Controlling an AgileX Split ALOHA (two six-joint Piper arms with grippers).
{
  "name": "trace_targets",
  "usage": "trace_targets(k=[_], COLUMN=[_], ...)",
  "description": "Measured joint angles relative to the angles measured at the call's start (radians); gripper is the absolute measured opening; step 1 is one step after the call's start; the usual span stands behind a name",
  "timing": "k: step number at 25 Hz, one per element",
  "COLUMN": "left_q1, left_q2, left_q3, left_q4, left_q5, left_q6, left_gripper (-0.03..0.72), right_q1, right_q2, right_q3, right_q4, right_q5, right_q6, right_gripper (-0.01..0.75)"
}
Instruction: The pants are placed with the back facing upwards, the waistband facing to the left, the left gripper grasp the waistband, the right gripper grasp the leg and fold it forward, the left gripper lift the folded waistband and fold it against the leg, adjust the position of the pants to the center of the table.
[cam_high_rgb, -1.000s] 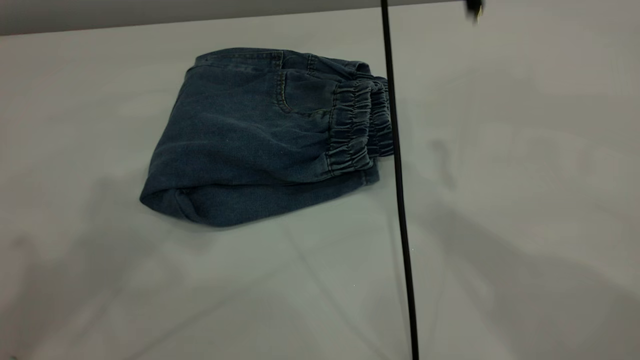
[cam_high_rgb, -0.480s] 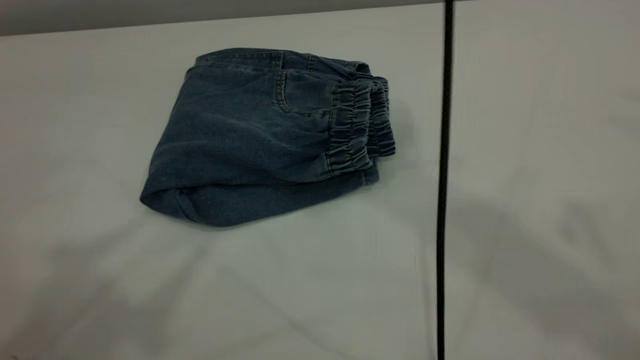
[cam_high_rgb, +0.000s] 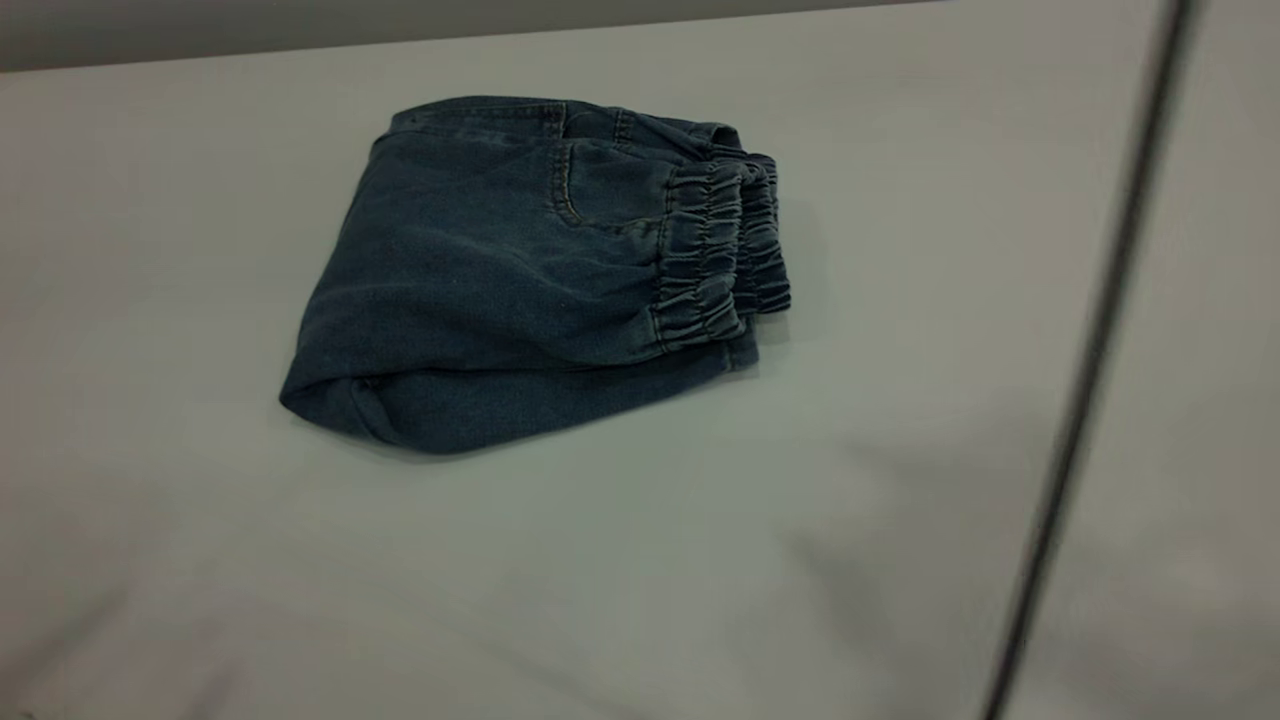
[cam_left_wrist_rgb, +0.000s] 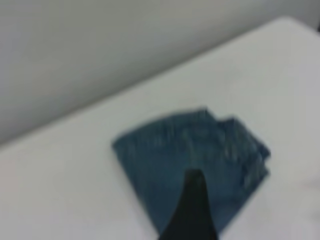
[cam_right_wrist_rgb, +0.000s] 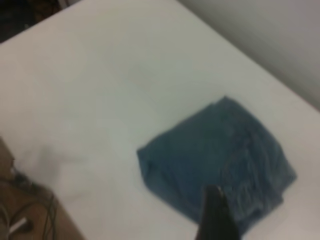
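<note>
Lying folded in the upper-left centre of the table (cam_high_rgb: 640, 560), the pants (cam_high_rgb: 500, 290) are showing doubled waistband (cam_high_rgb: 715, 255), apparently finished. Neither gripper is touching them; whether the jaws are parted or closed cannot be told.

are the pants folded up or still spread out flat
Folded. The pants lie as a compact stacked bundle on the table, with the gathered waistband doubled in layers at one end, and no hand touching them.

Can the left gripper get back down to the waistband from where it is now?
Probably yes. The left gripper hangs above the folded pants, clear of them, and the waistband lies exposed on top at the bundle's right edge. Only a thin black cable shows, well off to the right.
</note>
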Motion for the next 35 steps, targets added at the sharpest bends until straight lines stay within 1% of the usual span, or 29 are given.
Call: trace_targets(k=[3, 5, 7, 9, 12, 14, 18, 21, 25, 31, 33, 35], left_q1=[0.000, 0.000, 0.000, 0.000, 0.000, 0.000, 0.000, 0.000, 0.000, 0.000, 0.000, 0.000], left_q2=[-0.048, -0.082, -0.122, -0.164, -0.236, -0.290, -0.398, -0.469, -0.532, -0.552, -0.552, -0.552], left_q3=[0.007, 0.020, 0.044, 0.072, 0.121, 0.161, 0.231, 0.279, 0.346, 0.436, 0.442, 0.441], left_q4=[0.020, -0.001, -0.025, -0.016, -0.014, 0.005, 0.094, 0.178, 0.236, 0.237, 0.237, 0.237], left_q5=[0.111, 0.174, 0.226, 0.256, 0.256, 0.262, 0.275, 0.274, 0.264, 0.208, 0.204, 0.173], left_q6=[-0.074, -0.113, -0.143, -0.153, -0.172, -0.210, -0.270, -0.327, -0.362, -0.362, -0.362, -0.362], left_gripper=[0.538, 0.525, 0.517, 0.515, 0.512, 0.512, 0.510, 0.510, 0.510, 0.510, 0.510, 0.510], right_q1=[0.000, 0.000, 0.000, 0.000, 0.000, 0.000, 0.000, 0.000, 0.000, 0.000, 0.000, 0.000], right_q2=[-0.126, -0.215, -0.298, -0.382, -0.519, -0.602, -0.767, -0.881, -1.024, -1.211, -1.265, -1.303], right_q3=[0.135, 0.223, 0.322, 0.415, 0.560, 0.662, 0.837, 0.944, 1.076, 1.236, 1.262, 1.262], right_q4=[0.003, 0.004, 0.003, -0.005, -0.035, -0.049, -0.061, -0.087, -0.088, -0.083, -0.083, -0.083], right_q5=[-0.006, -0.048, -0.079, -0.109, -0.157, -0.166, -0.174, -0.168, -0.169, -0.160, -0.150, -0.152], right_q6=[-0.001, -0.001, -0.001, -0.002, -0.002, 0.007, 0.012, 0.052, 0.088, 0.088, 0.089, 0.089], right_gripper=[0.381, 0.381, 0.381, 0.381, 0.381, 0.381, 0.381, 0.381, 0.381, 0.381, 0.381, 0.381])
